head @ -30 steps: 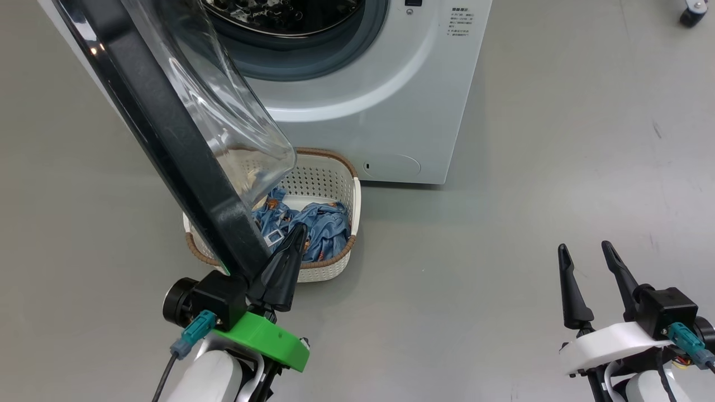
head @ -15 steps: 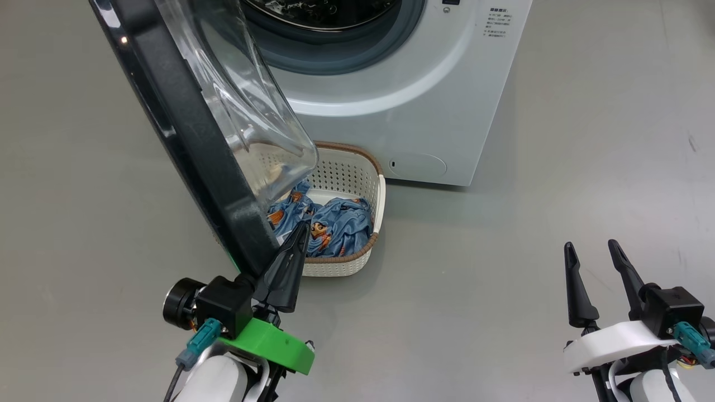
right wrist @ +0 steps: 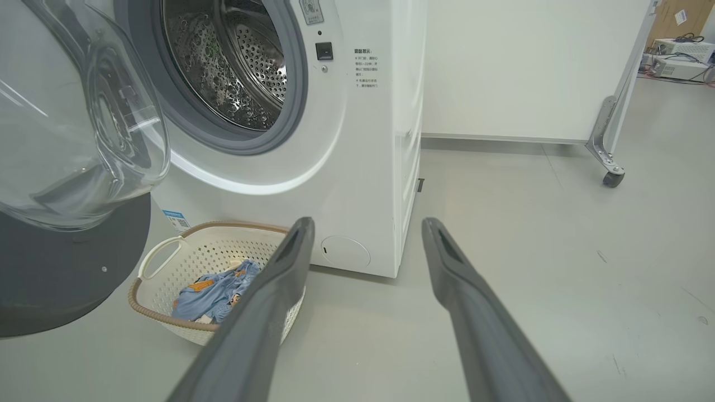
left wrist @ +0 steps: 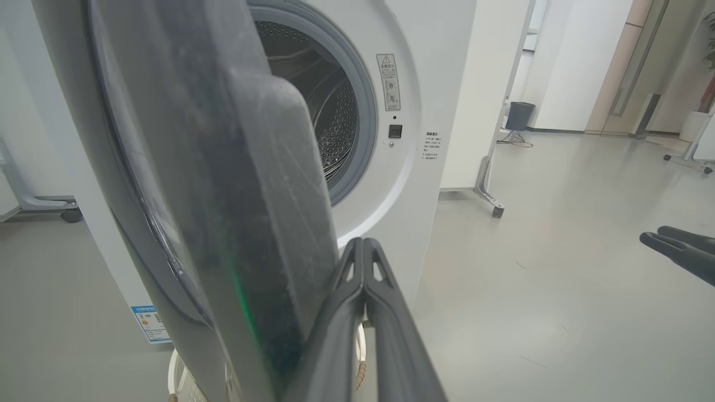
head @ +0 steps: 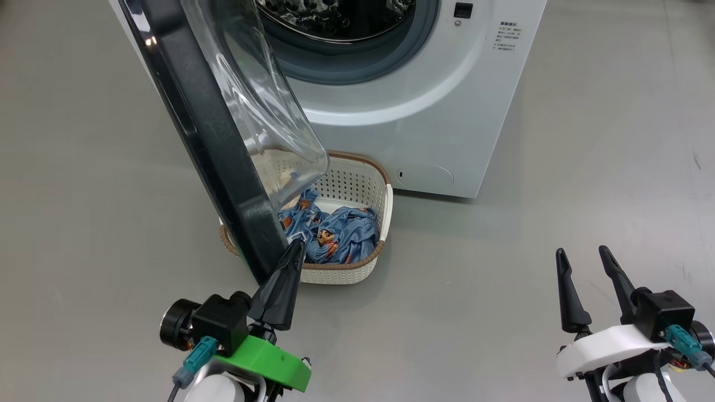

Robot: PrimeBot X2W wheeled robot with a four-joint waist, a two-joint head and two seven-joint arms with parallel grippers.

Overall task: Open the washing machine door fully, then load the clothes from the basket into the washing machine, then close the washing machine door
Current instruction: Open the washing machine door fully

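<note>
**Door part-way open, left fingers at its rim**

I judged the first step unfinished. The washing machine door (head: 223,167) stood out from the washing machine (head: 424,128) almost edge-on to me, and its glass bowl (head: 262,111) overhung the left part of the basket (head: 357,178). The basket sat on the floor (head: 503,312) just in front of the machine's lower front, with the blue clothes (head: 341,234) bunched in its bottom. From the right wrist view the drum (right wrist: 234,61) looked empty.

My left gripper (head: 295,251) had its fingers pressed together with nothing between them, lying just beside the inner side of the door's free edge. In the left wrist view they seemed to touch the black rim, though I couldn't be sure of contact. My right gripper (head: 582,252) was spread wide and empty over bare floor, well to the right of the basket.

To do this well, I reckoned I should push with the flat side of the closed fingers against the rim's inner face. The push should follow the door's arc, not a straight line, and go slowly, since the narrow tip could slide off the glossy edge. I wanted the bowl swung clear of the basket before reaching for anything
</note>
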